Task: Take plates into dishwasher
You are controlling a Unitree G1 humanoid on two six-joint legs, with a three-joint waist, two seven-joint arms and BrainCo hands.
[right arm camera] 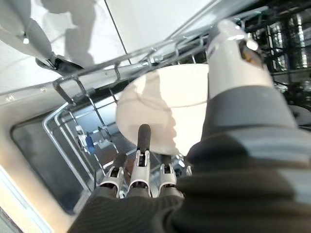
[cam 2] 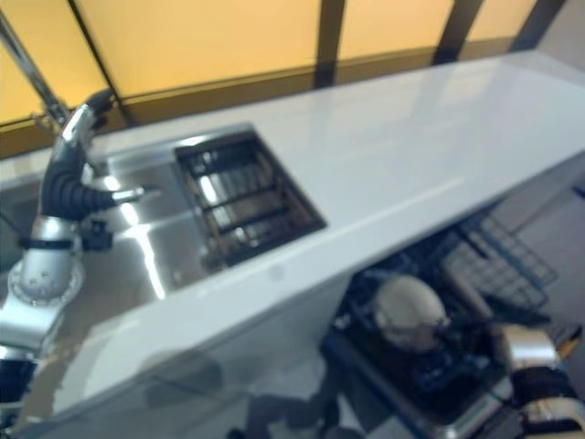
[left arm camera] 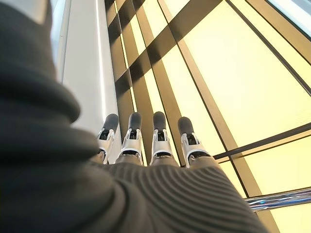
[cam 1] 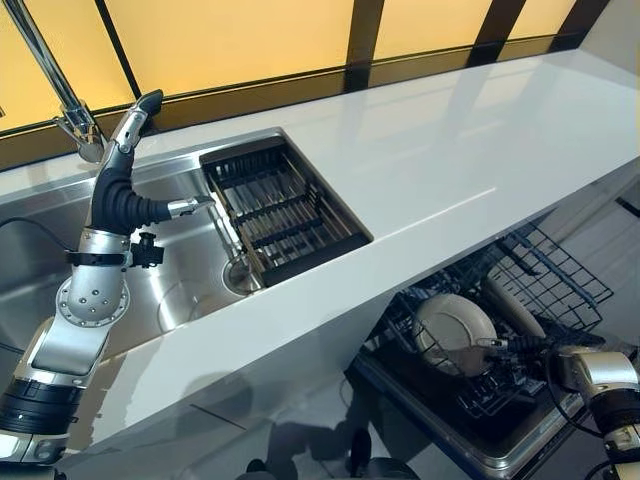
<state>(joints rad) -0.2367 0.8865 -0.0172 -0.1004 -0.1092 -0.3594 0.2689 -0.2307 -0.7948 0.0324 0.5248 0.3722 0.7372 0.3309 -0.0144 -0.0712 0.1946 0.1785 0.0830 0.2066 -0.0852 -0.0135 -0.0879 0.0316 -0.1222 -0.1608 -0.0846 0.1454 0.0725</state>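
White and glossy, the long surface (cam 1: 440,150) runs under a wall of amber glass panes (cam 1: 230,40) framed in dark bars, the biggest thing in the room. Set into it is a brushed stainless-steel sink (cam 1: 190,290), and inside that sits a dark slatted drying rack (cam 1: 280,210), which appears to hold no dishes. Below the front edge of the surface, the dishwasher's wire rack (cam 1: 530,270) is pulled out, a lattice of thin coated tines over a steel-rimmed tub.

Loading looks to be the step in hand. A round, pale plate (cam 1: 455,328), smooth and slightly domed, stands on edge among the tines of the dishwasher rack, leaning rather than fully upright. The robot's right hand (right arm camera: 141,165) reaches down to it; in its wrist view the silver, dark-tipped fingers (right arm camera: 144,133) are held straight and slightly apart, one tip lying against the plate's face, the thumb raised clear beside it. Nothing is curled around the rim, so the plate seems to rest on the rack.

The left hand (cam 1: 132,125) is lifted above the sink by the chrome tap (cam 1: 75,120), its fingers (left arm camera: 133,136) straight, side by side and holding nothing.

Judging from this, the next move calls for the right hand to ease away without tipping the plate, then for a look around for more dishes, since none shows on the surface or in the sink.
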